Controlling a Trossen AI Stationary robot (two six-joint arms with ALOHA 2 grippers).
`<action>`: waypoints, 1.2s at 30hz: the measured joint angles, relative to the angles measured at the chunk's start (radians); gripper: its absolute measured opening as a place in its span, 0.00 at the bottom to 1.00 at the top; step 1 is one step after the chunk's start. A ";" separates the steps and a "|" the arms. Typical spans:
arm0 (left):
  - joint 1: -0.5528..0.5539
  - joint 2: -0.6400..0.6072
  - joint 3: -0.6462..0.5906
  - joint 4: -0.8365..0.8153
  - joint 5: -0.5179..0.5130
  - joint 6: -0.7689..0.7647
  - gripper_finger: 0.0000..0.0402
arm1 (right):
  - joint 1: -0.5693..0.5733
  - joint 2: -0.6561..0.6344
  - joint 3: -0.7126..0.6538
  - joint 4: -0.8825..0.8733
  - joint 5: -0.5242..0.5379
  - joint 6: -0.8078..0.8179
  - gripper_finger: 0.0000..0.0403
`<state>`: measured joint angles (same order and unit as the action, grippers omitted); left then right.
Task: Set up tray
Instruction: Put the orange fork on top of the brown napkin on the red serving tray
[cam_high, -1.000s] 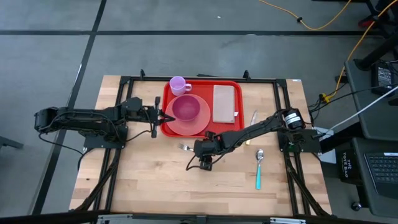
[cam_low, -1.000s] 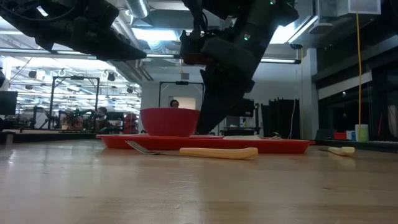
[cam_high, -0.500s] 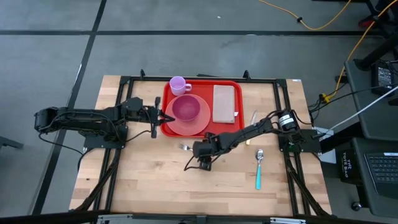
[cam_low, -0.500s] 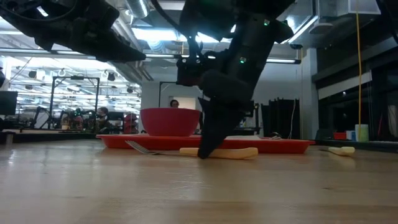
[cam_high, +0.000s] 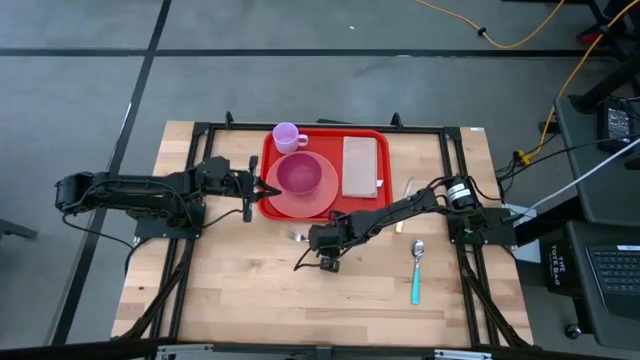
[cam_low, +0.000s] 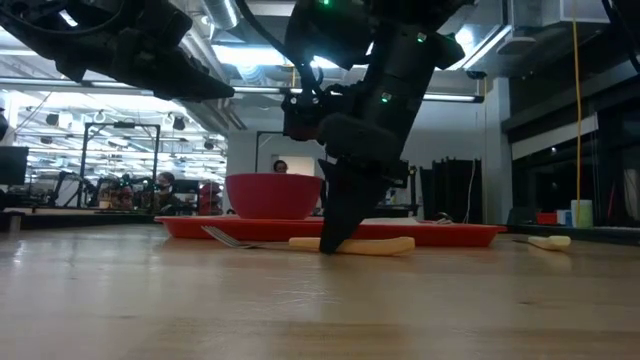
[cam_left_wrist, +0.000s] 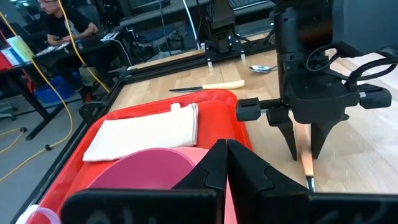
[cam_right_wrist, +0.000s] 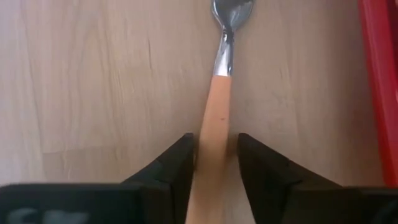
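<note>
A fork with a pale handle lies flat on the wood table just in front of the red tray (cam_high: 325, 140); its tines (cam_high: 297, 237) point toward the table's left. My right gripper (cam_right_wrist: 216, 142) is open, pointing down, with one finger on each side of the fork's handle (cam_right_wrist: 217, 118). The tray holds a pink plate with a magenta bowl (cam_high: 300, 175), a purple cup (cam_high: 288, 136) and a folded napkin (cam_high: 360, 165). My left gripper (cam_high: 258, 188) is shut and hovers level at the tray's left rim. My right gripper comes at the fork from above, pointing down, its fingers (cam_left_wrist: 291, 138) lying across the middle of the handle (cam_left_wrist: 306, 163), with their tips at the table. Whether the pads touch the handle, I cannot tell. The fork lies flat on the table.
A knife (cam_high: 408, 188) lies right of the tray and a teal-handled spoon (cam_high: 417, 270) lies near the table's right front. Bare wood stretches along the near side. A person sits at a desk beyond the table in the left wrist view.
My right gripper has come down from above the fork until its fingertips reach the table on either side of the handle, shifting slightly toward the table's left. The fork has stayed where it was.
</note>
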<state>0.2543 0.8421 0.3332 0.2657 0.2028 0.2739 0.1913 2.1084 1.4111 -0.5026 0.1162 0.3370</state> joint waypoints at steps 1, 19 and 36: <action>0.000 0.000 0.000 0.000 0.000 -0.002 0.01 | 0.000 0.000 0.000 -0.002 -0.003 -0.001 0.30; 0.000 0.000 0.000 0.000 0.000 -0.046 0.01 | 0.000 -0.002 0.003 -0.120 -0.082 0.053 0.16; 0.000 0.000 0.000 0.001 0.000 -0.044 0.01 | 0.001 -0.097 0.111 -0.355 -0.090 -0.001 0.16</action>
<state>0.2543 0.8421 0.3332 0.2672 0.2031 0.2298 0.1924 2.0111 1.5217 -0.8579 0.0265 0.3356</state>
